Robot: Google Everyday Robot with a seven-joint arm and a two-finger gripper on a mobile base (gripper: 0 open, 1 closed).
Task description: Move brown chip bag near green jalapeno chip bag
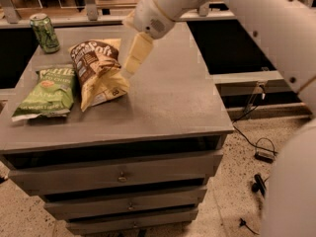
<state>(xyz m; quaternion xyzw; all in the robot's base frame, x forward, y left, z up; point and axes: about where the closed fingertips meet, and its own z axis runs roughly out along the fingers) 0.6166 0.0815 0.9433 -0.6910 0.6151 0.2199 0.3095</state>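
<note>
Your end effector [131, 65] is at the right edge of the crinkled brown-and-yellow chip bag [96, 70], which lies just beside the flat light-green chip bag [47, 90]. It grips nothing.

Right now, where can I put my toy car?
Bare: the gray top from the brown chip bag to its right edge. Crowded: the left, with green jalapeno chip bag, green can, the tool at the brown bag's right side.

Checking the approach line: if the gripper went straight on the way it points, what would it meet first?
The gripper, angled down-left over the tabletop, would most likely meet the brown chip bag first, at its pale right edge. Depth is unclear, so it may or may not already touch the bag.
</note>
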